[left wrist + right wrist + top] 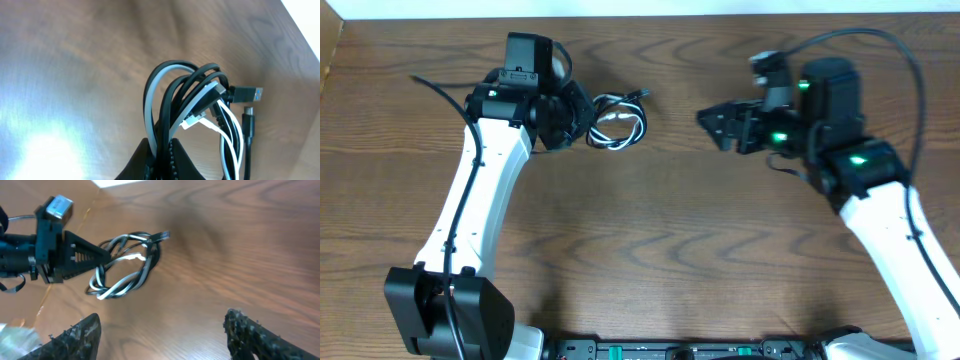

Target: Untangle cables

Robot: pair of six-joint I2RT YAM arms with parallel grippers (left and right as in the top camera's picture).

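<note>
The black and white cables [617,122] hang as one tangled coil above the upper middle of the table. My left gripper [582,118] is shut on the coil's left side. In the left wrist view the jaws [161,150] pinch black and white loops [185,100], with a blue-tipped USB plug [248,93] sticking out to the right. My right gripper [718,124] is open and empty, to the right of the coil with a gap between. In the right wrist view its fingers [160,330] frame bare table, and the coil [125,270] lies beyond them, held by the left gripper [100,257].
Thick black robot wires arch over the right arm [900,60] and run along the left arm [450,100]. A pale surface borders the table's far edge [620,8]. A black base unit sits at the front edge [670,348].
</note>
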